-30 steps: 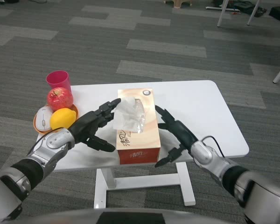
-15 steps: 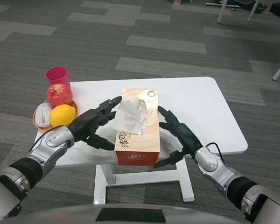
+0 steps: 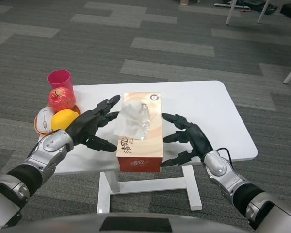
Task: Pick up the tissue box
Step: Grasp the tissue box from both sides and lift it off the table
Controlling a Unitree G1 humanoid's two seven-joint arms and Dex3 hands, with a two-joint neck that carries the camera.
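Fingers spread on my left hand (image 3: 89, 128) and right hand (image 3: 190, 141), holding nothing. They flank the tissue box (image 3: 140, 132) near the table's (image 3: 203, 104) front edge.

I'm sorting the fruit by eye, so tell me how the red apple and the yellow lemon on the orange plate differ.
The red apple is round with a dimpled top; the yellow lemon is oval and smooth. The apple lies at the far side of the orange plate, next to the pink cup; the lemon lies nearer, close to the left hand. Both share the plate with a white computer mouse.
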